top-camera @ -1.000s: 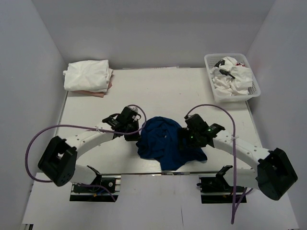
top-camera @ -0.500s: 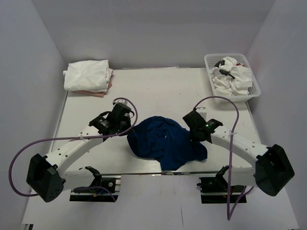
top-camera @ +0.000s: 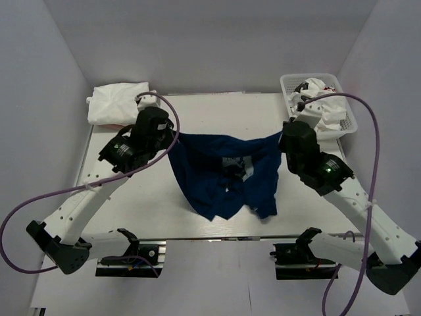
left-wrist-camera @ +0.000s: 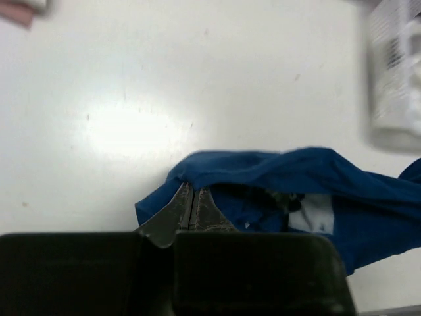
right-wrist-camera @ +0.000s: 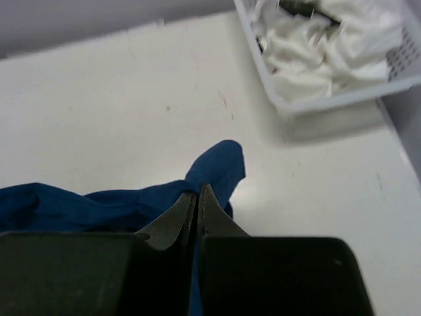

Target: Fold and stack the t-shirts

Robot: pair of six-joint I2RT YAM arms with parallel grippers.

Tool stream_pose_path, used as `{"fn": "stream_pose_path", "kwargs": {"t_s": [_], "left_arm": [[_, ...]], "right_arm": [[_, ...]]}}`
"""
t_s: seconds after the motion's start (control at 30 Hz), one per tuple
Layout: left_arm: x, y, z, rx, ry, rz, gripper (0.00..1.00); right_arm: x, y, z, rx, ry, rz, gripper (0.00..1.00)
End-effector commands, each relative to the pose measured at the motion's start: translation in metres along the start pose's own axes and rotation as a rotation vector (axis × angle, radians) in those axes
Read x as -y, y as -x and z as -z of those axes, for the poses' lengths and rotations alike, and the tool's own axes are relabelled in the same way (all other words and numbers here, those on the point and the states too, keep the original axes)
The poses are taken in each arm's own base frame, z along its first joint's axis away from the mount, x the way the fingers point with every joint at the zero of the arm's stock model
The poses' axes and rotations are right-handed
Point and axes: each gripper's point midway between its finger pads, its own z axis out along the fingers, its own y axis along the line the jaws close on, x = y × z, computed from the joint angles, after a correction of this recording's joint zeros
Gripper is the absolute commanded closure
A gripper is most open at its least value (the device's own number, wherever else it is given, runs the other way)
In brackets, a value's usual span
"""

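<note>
Navy tee (top-camera: 223, 174) | hung btwn left gripper (left-wrist-camera: 192, 201) & right gripper (right-wrist-camera: 197, 197) | both pinching top edge, pulled left/right | prob to lay flat

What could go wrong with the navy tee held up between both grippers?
Slip: the left gripper and right gripper each pinch only a small fold of the tee; more tension might pull it free.
Creases: it hangs bunched and uneven, so laying it down now would likely leave wrinkles.
The right gripper is near the basket and could bump it.
</note>
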Motion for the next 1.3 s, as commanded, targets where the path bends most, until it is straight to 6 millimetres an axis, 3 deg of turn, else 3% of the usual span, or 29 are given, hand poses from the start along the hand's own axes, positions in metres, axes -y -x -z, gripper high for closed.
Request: {"fn": "stream_pose_path", "kwargs": {"t_s": [0.0,0.13,0.3,0.43,0.57,0.77,0.87,1.0,1.1,1.17,1.23,1.27], "left_arm": [[0.003,0.059,0.04,0.179,-0.038,-0.024,1.0],[0.028,0.121,0.096,0.358,-0.205,-0.034,1.0],[0.044,0.164,0.175,0.559,-0.439,-0.068,1.0],[0.04,0.188,0.249,0.724,-0.596,-0.053,1.0],[0.043,0.198,0.297,0.799,-0.713,-0.077,1.0],[0.039,0.211,0.335,0.861,-0.757,-0.103,1.0],[0.041,0.212,0.343,0.875,-0.783,-0.108,1.0],[0.042,0.213,0.346,0.881,-0.794,-0.11,1.0],[0.051,0.211,0.312,0.822,-0.743,-0.106,1.0],[0.056,0.205,0.278,0.753,-0.683,-0.099,1.0],[0.051,0.204,0.233,0.704,-0.542,-0.066,1.0],[0.048,0.195,0.206,0.657,-0.471,-0.057,1.0]], "right_arm": [[0.015,0.083,0.029,0.235,-0.009,-0.058,1.0],[0.018,0.151,0.065,0.42,0.066,-0.146,1.0],[0.036,0.217,0.12,0.596,0.138,-0.196,1.0],[0.037,0.248,0.163,0.692,0.28,-0.212,1.0],[0.043,0.269,0.193,0.762,0.345,-0.218,1.0],[0.043,0.297,0.238,0.857,0.479,-0.208,1.0],[0.05,0.306,0.253,0.894,0.498,-0.224,1.0],[0.052,0.313,0.255,0.926,0.479,-0.201,1.0],[0.039,0.313,0.231,0.886,0.427,-0.168,1.0],[0.023,0.306,0.206,0.84,0.399,-0.117,1.0],[0.015,0.299,0.175,0.788,0.31,-0.096,1.0],[0.005,0.283,0.151,0.742,0.275,-0.045,1.0]]}}
